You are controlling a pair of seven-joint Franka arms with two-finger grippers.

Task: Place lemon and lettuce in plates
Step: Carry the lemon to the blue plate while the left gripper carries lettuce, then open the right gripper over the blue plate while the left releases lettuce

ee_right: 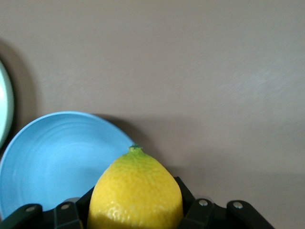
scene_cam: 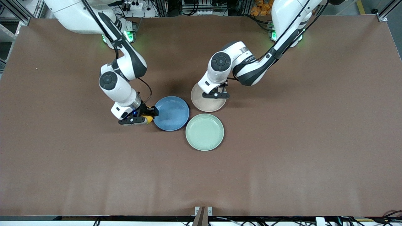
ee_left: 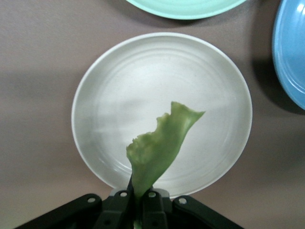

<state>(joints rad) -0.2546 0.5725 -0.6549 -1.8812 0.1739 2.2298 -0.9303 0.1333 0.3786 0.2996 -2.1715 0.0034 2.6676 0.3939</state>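
My right gripper is shut on the yellow lemon, low beside the rim of the blue plate on the side toward the right arm's end of the table. In the right wrist view the lemon fills the jaws, with the blue plate just past it. My left gripper hangs over the beige plate and is shut on the green lettuce leaf. The leaf dangles above the beige plate's middle. In the front view the hand hides the leaf.
A mint-green plate lies nearer to the front camera, close to both other plates; its rim shows in the left wrist view and the right wrist view. The blue plate's edge also shows in the left wrist view. Brown tabletop surrounds them.
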